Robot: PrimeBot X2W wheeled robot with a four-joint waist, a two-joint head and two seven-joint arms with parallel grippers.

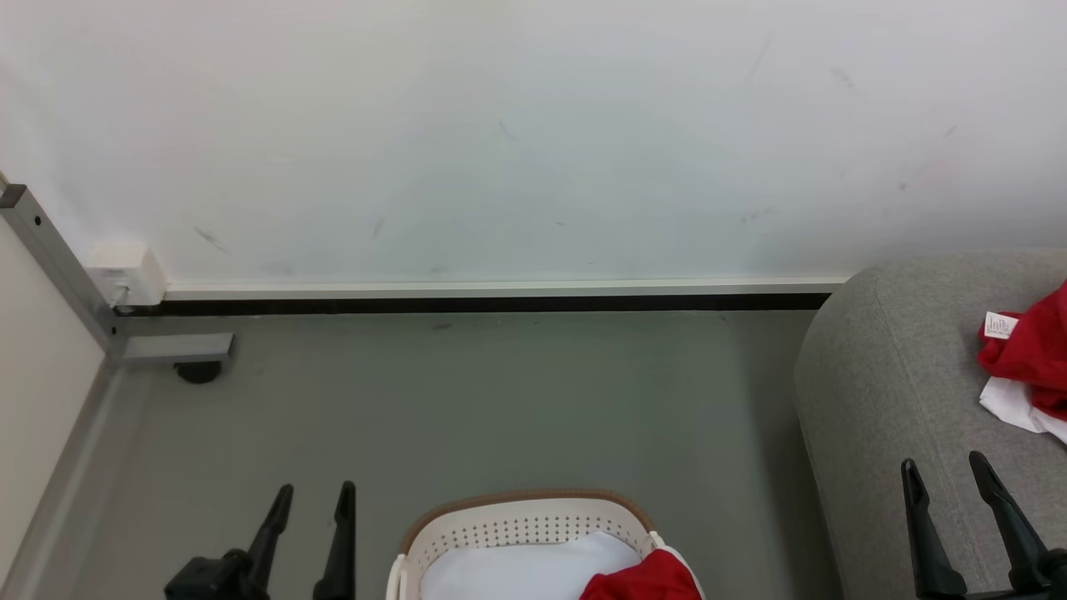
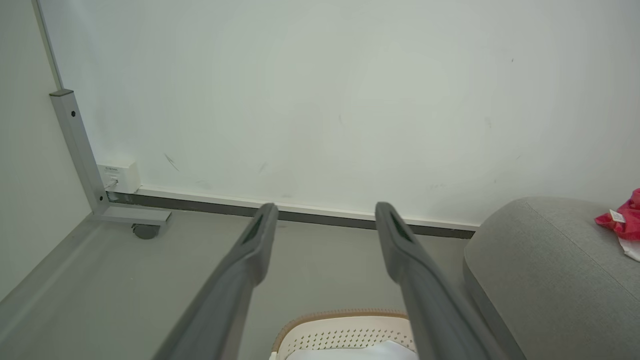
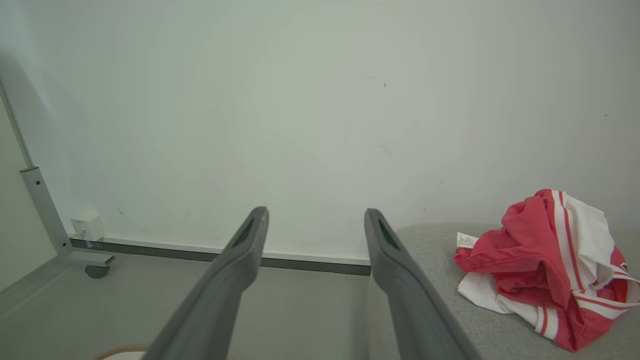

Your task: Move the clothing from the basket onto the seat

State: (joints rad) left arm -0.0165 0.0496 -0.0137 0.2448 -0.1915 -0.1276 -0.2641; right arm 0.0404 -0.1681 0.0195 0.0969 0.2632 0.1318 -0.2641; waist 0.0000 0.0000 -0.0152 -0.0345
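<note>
Clothing (image 3: 540,260) heaped on seat (image 1: 900,367), basket (image 1: 517,523) seemingly part-full

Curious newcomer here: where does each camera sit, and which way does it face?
Head view: on the head, looking down at the white holed plastic basket; open left gripper and right gripper show.
Left wrist view: on that wrist, along its dark fingers, toward the wall.
Right wrist view: likewise, with the large grey fabric seat at lower right.
Shared: all show red-and-white clothing on the seat.

Basket (image 1: 500,527) just right of the left gripper (image 1: 318,487) was cut by the bottom edge, clothing (image 1: 1034,350) beyond the right gripper (image 1: 941,459) ran off-frame, its tag (image 1: 999,324) was too small to read.
</note>
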